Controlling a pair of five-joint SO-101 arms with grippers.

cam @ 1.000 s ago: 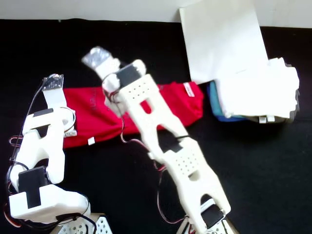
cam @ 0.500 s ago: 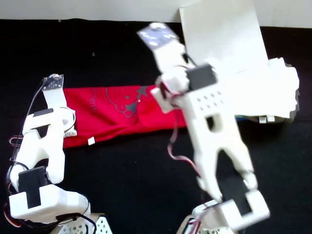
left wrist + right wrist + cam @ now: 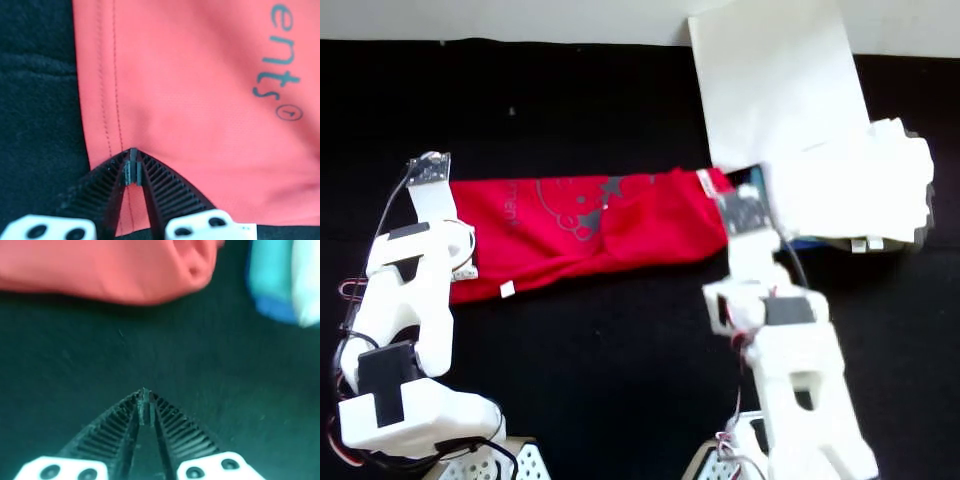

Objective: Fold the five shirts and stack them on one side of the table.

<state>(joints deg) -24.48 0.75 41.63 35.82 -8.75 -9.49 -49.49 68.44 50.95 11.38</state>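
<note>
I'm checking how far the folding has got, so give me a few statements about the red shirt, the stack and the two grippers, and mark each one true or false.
1. The red shirt sits on top of the stack. False: it lies stretched out on the black table, beside the stack.
2. The right gripper has its jaws shut over bare table. True.
3. The left gripper has its jaws wide open. False: they are shut, with the tips at the red shirt's stitched hem.
4. A white shirt tops the stack, with blue fabric under it. True.
</note>
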